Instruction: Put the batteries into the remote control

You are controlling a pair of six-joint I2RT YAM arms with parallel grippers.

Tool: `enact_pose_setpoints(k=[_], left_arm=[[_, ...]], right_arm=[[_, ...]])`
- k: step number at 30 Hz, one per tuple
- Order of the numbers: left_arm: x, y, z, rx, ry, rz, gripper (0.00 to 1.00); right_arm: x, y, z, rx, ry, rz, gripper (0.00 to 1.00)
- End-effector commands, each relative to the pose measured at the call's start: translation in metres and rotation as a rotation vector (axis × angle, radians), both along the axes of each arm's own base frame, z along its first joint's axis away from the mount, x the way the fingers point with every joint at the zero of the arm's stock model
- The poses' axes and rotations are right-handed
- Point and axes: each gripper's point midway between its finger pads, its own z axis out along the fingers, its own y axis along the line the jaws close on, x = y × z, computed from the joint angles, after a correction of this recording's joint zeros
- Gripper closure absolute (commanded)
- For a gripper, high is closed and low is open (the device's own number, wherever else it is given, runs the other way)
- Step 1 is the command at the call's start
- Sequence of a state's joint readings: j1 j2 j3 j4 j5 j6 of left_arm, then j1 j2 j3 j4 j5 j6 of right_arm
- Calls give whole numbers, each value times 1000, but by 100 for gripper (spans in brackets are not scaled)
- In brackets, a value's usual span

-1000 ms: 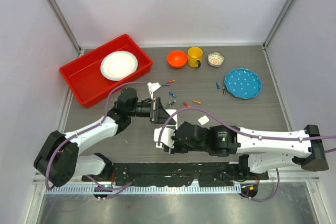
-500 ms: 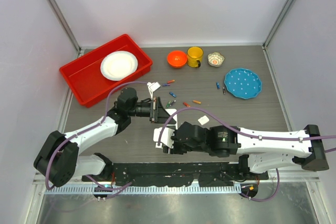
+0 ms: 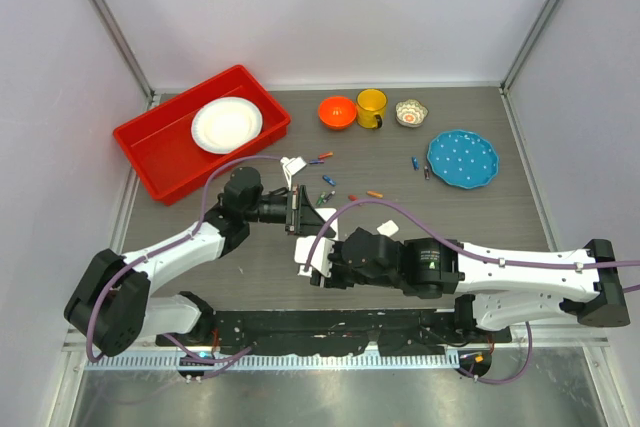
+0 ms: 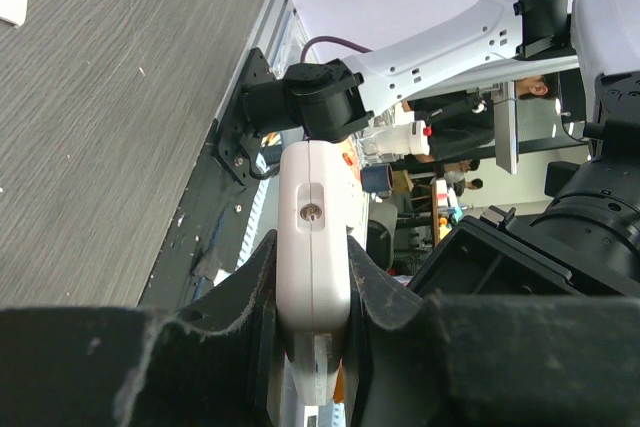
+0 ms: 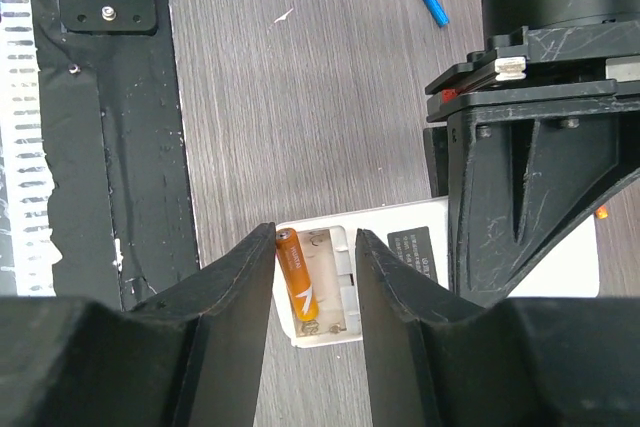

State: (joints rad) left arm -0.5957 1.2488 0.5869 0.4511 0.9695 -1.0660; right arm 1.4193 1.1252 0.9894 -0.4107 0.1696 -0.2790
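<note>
My left gripper (image 3: 297, 213) is shut on the white remote control (image 4: 313, 247), gripping it by its sides. In the right wrist view the remote's plain back (image 5: 400, 247) faces the camera with its battery bay uncovered. An orange battery (image 5: 297, 275) lies tilted in the bay, against the left finger. My right gripper (image 5: 314, 247) is open, its fingers straddling the bay end of the remote. In the top view it (image 3: 320, 262) sits over the remote (image 3: 302, 259). Several loose batteries (image 3: 327, 180) lie behind it, and a blue one (image 5: 433, 6) shows in the right wrist view.
A red bin (image 3: 150, 147) with a white plate (image 3: 227, 124) stands at the back left. An orange bowl (image 3: 337, 111), a yellow mug (image 3: 372, 105), a small patterned bowl (image 3: 410, 112) and a blue plate (image 3: 462, 158) line the back. A small white piece (image 3: 293, 164) lies near the batteries.
My right gripper has shifted slightly to the right and away from the near edge, over the remote. The left arm holds the remote still.
</note>
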Motion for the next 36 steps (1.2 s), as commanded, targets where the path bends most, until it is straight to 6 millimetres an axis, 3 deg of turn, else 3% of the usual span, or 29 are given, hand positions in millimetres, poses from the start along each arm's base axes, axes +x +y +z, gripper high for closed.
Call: enact_pose_setpoints(k=[1, 10, 15, 18, 26, 36], left_arm=[[-2, -3, 20, -43, -49, -29, 100], [-2, -2, 20, -44, -50, -29, 100], [-2, -2, 20, -45, -53, -29, 100], [-2, -2, 19, -44, -52, -26, 100], [0, -3, 18, -41, -48, -23, 100], [0, -3, 16, -39, -46, -25, 100]], right_arm=[[5, 9, 22, 73, -30, -8, 57], [3, 7, 12, 42, -15, -3, 62], [0, 4, 7, 24, -2, -1, 73], [-1, 3, 8, 28, 4, 3, 74], [-2, 1, 11, 37, 13, 1, 62], [-3, 3, 18, 63, 14, -1, 57]])
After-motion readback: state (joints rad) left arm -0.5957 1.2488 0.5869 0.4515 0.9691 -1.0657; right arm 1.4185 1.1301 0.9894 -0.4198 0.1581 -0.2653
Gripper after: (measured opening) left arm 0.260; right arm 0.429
